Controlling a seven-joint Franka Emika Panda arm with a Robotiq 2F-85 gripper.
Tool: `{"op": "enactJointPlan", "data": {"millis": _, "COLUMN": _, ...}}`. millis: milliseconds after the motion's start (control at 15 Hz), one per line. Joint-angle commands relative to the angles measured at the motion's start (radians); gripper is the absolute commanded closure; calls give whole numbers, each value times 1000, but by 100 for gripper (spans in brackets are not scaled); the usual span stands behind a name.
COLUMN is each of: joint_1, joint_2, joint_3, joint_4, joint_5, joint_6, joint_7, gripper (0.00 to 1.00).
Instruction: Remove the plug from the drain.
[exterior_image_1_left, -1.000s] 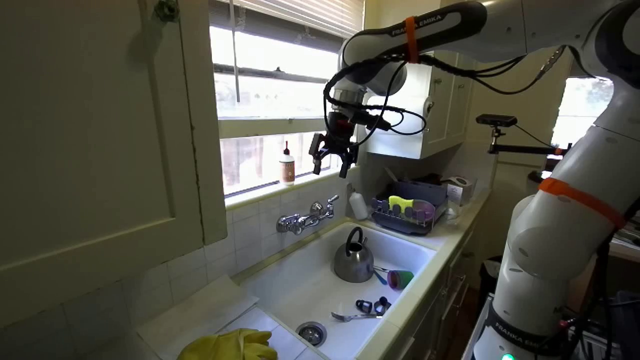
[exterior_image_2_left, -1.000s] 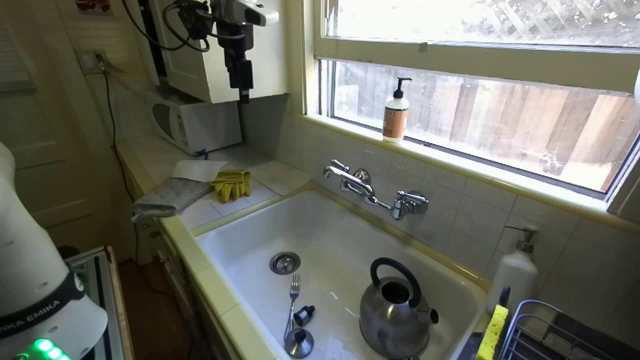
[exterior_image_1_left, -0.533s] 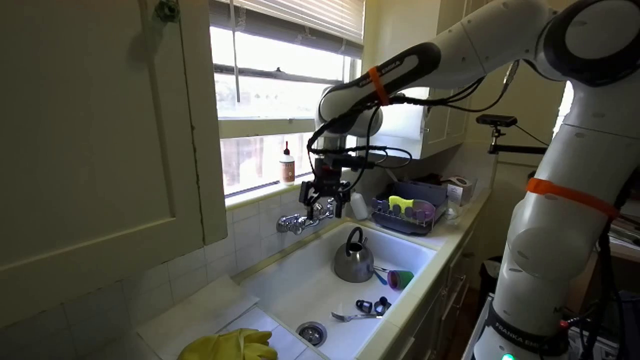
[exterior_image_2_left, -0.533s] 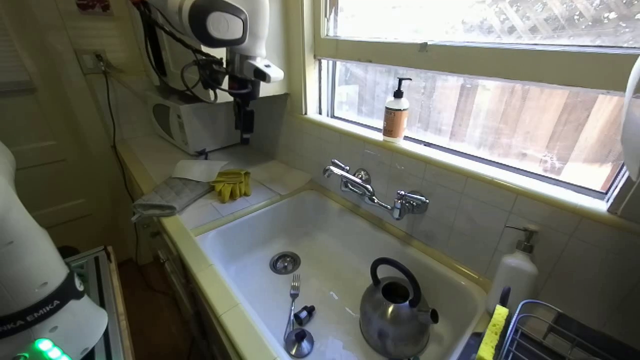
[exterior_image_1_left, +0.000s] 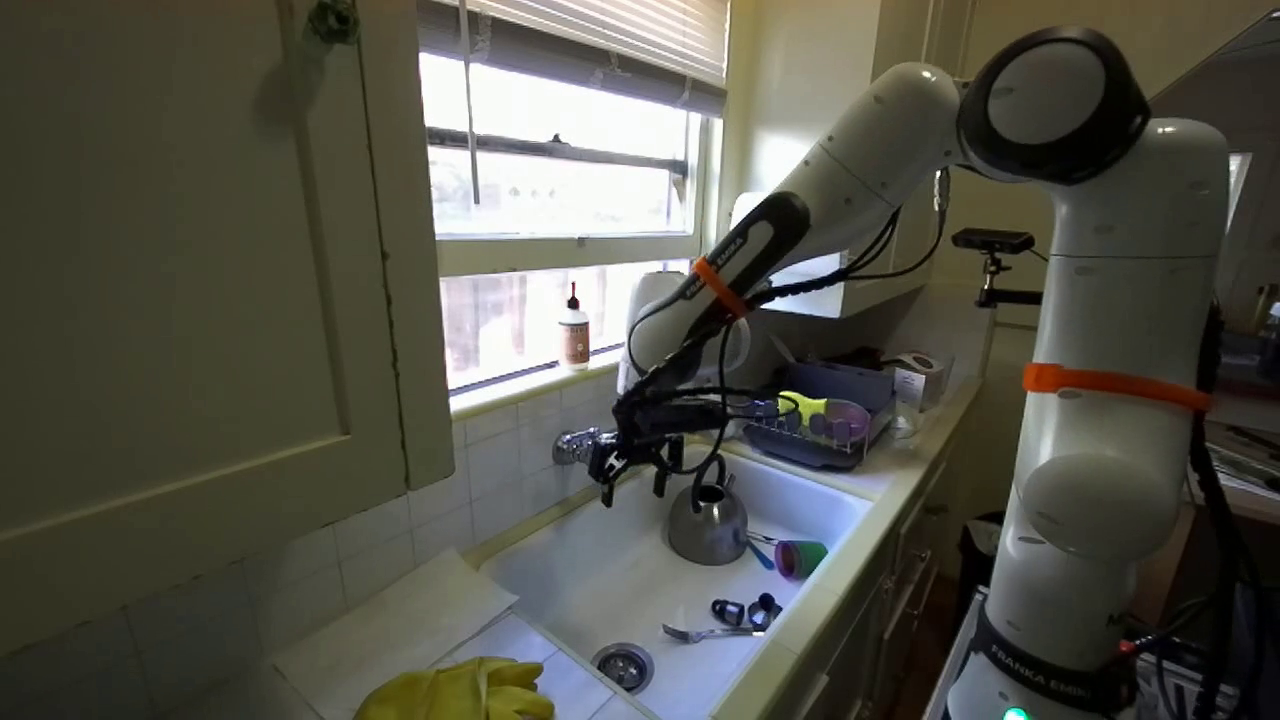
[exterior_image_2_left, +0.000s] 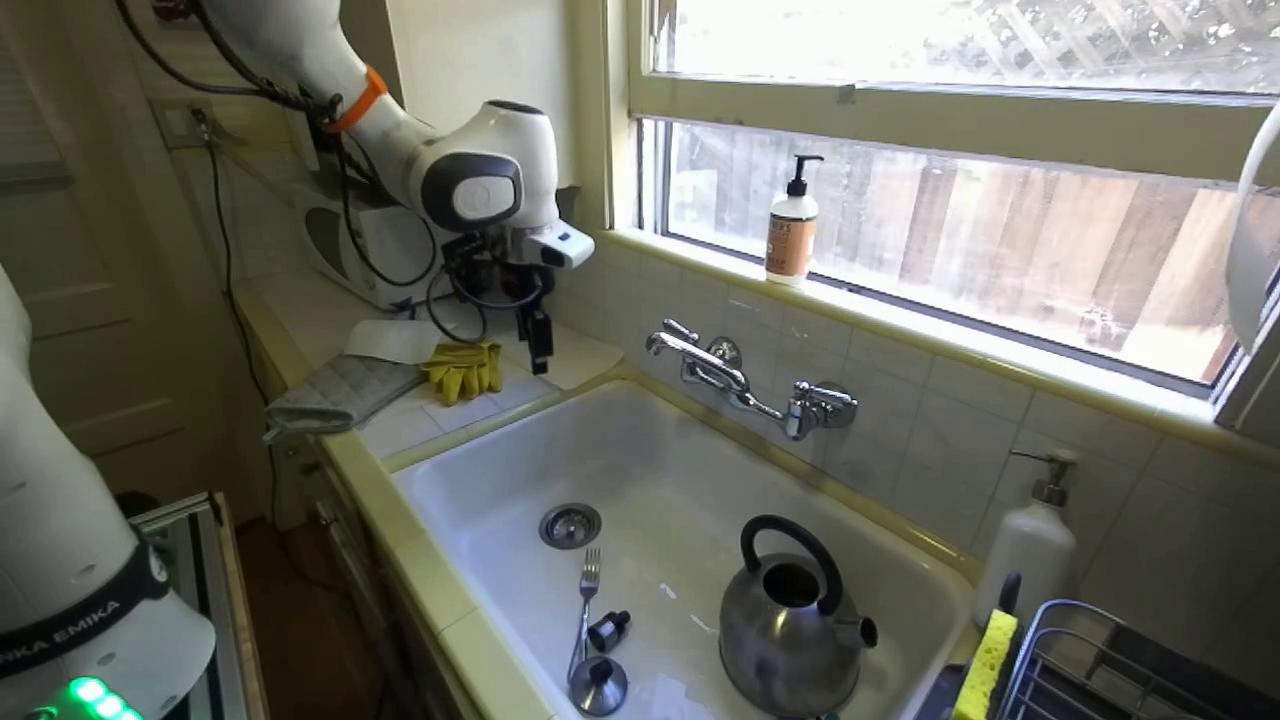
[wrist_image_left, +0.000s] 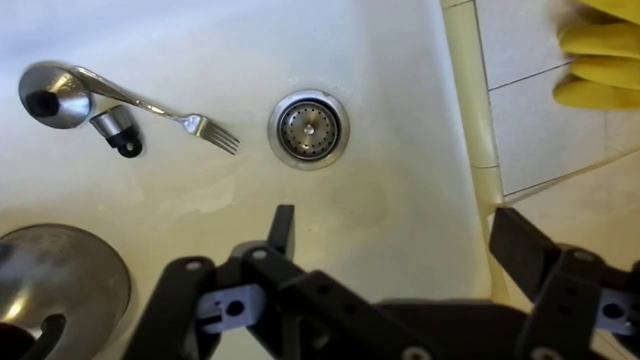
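Observation:
The plug, a round metal strainer with small holes and a centre knob, sits in the drain in the wrist view (wrist_image_left: 309, 130). It also shows small in both exterior views (exterior_image_1_left: 624, 668) (exterior_image_2_left: 570, 526). The drain's metal rim (wrist_image_left: 306, 165) surrounds it in the white sink (wrist_image_left: 400, 150). My gripper (wrist_image_left: 394, 210) is open with nothing between its fingers. It hangs above the sink, in front of the faucet, fingers pointing down in an exterior view (exterior_image_1_left: 634, 490). It is well above the plug and off to one side. Nothing covers the plug.
A kettle (wrist_image_left: 65, 280), a fork (wrist_image_left: 210, 131), a metal lid-like piece (wrist_image_left: 60, 97) and a small metal cap (wrist_image_left: 117, 127) lie in the sink. The faucet (exterior_image_2_left: 715, 370) juts from the tiled wall. Yellow gloves (exterior_image_2_left: 462, 370) lie on the counter beside the sink.
The arm has lowered and my gripper has come down from window height to just above the sink. The gripper stays open. The plug and other objects have not moved.

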Motion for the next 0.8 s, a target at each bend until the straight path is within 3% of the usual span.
{"op": "enactJointPlan", "data": {"millis": 0, "joint_1": 4, "joint_2": 169, "joint_3": -19, "joint_4": 2, "joint_5": 44, "joint_6": 134, "joint_7": -30, "gripper": 0}}
{"op": "enactJointPlan", "data": {"millis": 133, "joint_1": -23, "joint_2": 259, "joint_3": 3, "joint_4": 47, "joint_5": 145, "joint_6": 107, "joint_7": -89, "gripper": 0}}
{"op": "enactJointPlan", "data": {"millis": 200, "joint_1": 8, "joint_2": 174, "joint_3": -23, "joint_4": -2, "joint_5": 76, "joint_6": 108, "joint_7": -40, "gripper": 0}}
{"op": "enactJointPlan", "data": {"millis": 400, "joint_1": -4, "joint_2": 256, "joint_3": -19, "joint_4": 36, "joint_5": 116, "joint_6": 109, "joint_7": -71, "gripper": 0}}
{"op": "enactJointPlan", "data": {"millis": 733, "joint_1": 17, "joint_2": 295, "joint_3": -29, "joint_4": 61, "joint_5": 87, "joint_6": 124, "joint_7": -52, "gripper": 0}}
